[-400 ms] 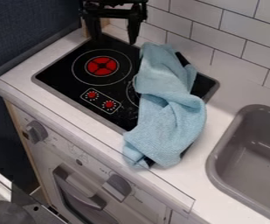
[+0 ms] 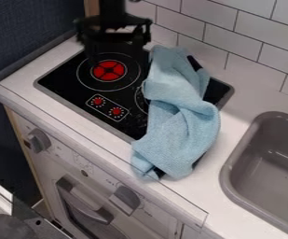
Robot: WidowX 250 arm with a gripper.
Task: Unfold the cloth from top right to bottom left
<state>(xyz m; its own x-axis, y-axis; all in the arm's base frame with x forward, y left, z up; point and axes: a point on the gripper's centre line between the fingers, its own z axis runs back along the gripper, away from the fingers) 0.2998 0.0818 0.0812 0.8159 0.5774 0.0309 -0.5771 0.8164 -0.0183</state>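
The cloth is lt. blue and lies bunched lengthwise over the R part of the black hob, w/ several folds in it. Its upper end is narrow and lies at the hob's back edge. Its lower end is wider, covers most of the hob's front R corner, and comes onto the front edge of the white worktop. In the middle, approx., a thick fold bulges to the R side. Small black parts of the hob are seen beside the cloth, also at the lower end.

The gripper hangs down from the top edge of the view, over the back L corner of the hob and the rear of the red burner. Its two fingers stand wide apart, w/ nothing between them. It is to the L of the cloth's upper end, near it; how high it is, I cannot tell.

On the hob, nr. the front edge, are two red dials in a white outline. The grey sink is set in the R part of the worktop. White tiles are behind the back edge. Below the front edge is the oven front w/ two grey knobs and a handle.
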